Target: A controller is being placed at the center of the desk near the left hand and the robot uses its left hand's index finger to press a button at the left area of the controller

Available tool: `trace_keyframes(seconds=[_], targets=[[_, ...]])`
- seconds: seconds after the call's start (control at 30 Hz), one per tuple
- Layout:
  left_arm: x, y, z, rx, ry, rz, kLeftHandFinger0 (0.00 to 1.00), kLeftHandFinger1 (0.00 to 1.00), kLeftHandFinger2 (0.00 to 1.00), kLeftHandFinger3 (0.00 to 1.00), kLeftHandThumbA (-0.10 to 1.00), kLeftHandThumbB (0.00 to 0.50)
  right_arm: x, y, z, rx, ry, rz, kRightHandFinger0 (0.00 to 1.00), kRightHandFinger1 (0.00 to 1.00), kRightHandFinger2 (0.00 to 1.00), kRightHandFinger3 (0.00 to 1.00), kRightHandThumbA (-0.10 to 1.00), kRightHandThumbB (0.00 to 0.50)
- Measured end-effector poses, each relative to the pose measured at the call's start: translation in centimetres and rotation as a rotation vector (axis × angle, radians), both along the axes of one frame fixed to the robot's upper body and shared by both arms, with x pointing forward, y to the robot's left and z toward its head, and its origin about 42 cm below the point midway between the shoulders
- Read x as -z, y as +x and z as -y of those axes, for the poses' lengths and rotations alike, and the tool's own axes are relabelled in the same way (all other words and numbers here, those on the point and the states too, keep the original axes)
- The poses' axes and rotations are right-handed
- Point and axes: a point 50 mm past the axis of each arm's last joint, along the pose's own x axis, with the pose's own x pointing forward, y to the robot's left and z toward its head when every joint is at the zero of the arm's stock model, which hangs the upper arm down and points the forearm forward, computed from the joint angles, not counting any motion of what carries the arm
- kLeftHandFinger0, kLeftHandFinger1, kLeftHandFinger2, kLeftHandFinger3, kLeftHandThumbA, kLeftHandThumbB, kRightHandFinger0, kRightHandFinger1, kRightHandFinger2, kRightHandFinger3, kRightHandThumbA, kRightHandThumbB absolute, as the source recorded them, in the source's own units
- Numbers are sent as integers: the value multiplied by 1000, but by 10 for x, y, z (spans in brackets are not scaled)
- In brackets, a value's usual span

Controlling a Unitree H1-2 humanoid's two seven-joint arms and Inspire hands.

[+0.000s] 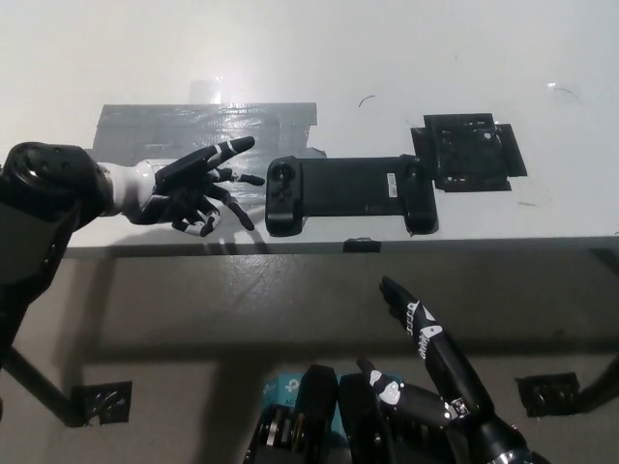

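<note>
Just left of the controller [348, 193], the left hand [193, 188] hovers with fingers spread, holding nothing. Below the desk [319, 58] edge, the right hand [426, 338] rests, fingers extended, empty.

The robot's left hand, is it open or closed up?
Open. The left hand has its fingers spread apart beside the controller, holding nothing and not touching it.

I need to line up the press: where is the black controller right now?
In the head view, the black oblong controller lies on the white desk, between the open left hand and a black square pad.
</note>
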Motion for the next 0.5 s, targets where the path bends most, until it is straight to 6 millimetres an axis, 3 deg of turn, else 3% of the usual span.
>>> trace_keyframes(seconds=[0.5], targets=[[6, 0, 3, 6, 37, -14, 15, 211, 572, 1000, 1000, 426, -1, 1, -1, -6, -1, 2, 1000, 1000, 1000, 1000, 605, 221]])
